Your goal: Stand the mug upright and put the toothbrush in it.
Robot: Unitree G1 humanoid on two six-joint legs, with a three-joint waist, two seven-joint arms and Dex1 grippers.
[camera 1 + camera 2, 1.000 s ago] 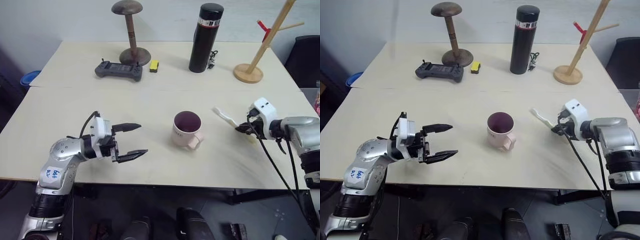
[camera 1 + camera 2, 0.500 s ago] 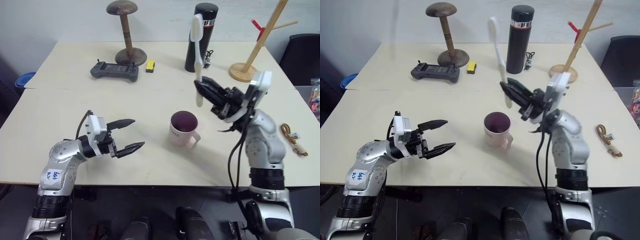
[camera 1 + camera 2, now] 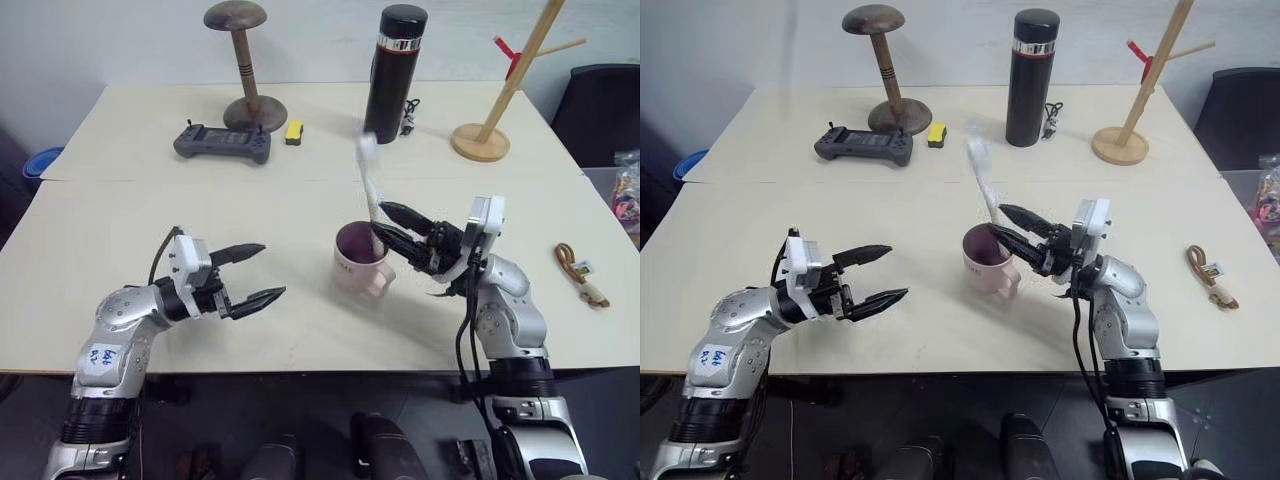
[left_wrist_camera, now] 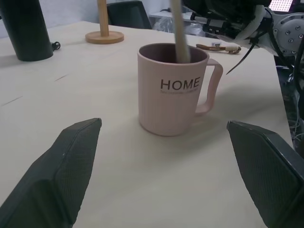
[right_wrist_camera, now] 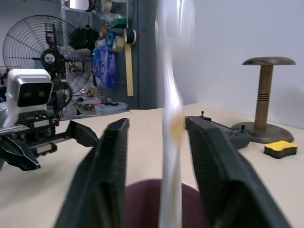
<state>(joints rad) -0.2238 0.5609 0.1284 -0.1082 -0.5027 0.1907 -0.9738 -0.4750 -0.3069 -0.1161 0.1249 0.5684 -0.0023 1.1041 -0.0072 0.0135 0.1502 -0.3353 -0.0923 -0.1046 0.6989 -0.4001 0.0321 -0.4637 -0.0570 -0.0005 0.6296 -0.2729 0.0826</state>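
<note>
The pale pink mug [image 3: 357, 265] with "HOME" lettering [image 4: 179, 84] stands upright in the middle of the table, handle toward the front right. The white toothbrush [image 3: 369, 185] stands in it, handle end inside, bristles up and leaning slightly left. My right gripper [image 3: 380, 219] reaches in from the right at the mug's rim. Its fingers [image 5: 112, 166] stand apart on either side of the toothbrush shaft [image 5: 171, 118] with a gap on each side, so it is open. My left gripper [image 3: 272, 270] hovers open to the left of the mug, pointing at it, holding nothing.
A tall black flask [image 3: 392, 75], a wooden stand [image 3: 244, 60], a grey game controller [image 3: 222, 142] and a small yellow block [image 3: 293, 131] line the far side. A wooden rack [image 3: 497, 90] stands back right. A brown keychain strap [image 3: 582, 275] lies at the right.
My right gripper lifted the toothbrush off the table at the right, swung it left over the mug, lowered its handle end into the mug and opened. The left arm stayed put.
</note>
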